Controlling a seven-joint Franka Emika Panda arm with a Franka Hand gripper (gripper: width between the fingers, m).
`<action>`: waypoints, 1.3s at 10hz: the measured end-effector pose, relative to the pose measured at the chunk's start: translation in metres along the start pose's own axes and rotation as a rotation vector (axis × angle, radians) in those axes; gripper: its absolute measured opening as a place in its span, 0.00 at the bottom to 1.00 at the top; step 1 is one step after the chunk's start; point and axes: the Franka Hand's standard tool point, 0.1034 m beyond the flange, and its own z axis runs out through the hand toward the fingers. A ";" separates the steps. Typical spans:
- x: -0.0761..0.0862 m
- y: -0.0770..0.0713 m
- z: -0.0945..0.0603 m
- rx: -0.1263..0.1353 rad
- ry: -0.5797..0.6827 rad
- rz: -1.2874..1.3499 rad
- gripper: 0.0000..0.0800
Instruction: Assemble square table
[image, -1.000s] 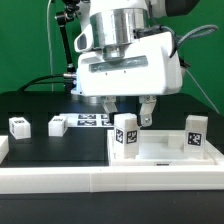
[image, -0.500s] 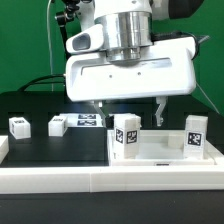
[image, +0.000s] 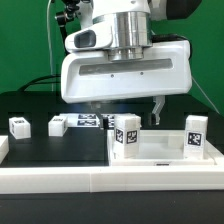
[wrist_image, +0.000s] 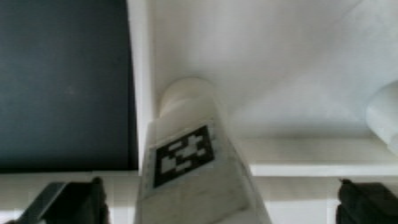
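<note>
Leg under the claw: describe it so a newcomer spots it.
Find the white slab at the exterior view's right. Two tagged legs stand upright on it. Take the leg toward the exterior view's left, directly below the open claw; the other leg stands outside the claw.

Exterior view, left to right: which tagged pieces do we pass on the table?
First small block → second small block → marker board → first tall standing block → second tall standing block.
</note>
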 end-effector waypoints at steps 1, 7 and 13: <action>0.000 0.000 0.000 0.000 0.001 -0.021 0.81; 0.001 0.006 -0.001 -0.016 -0.004 -0.242 0.65; 0.001 0.007 0.000 -0.008 0.006 0.048 0.36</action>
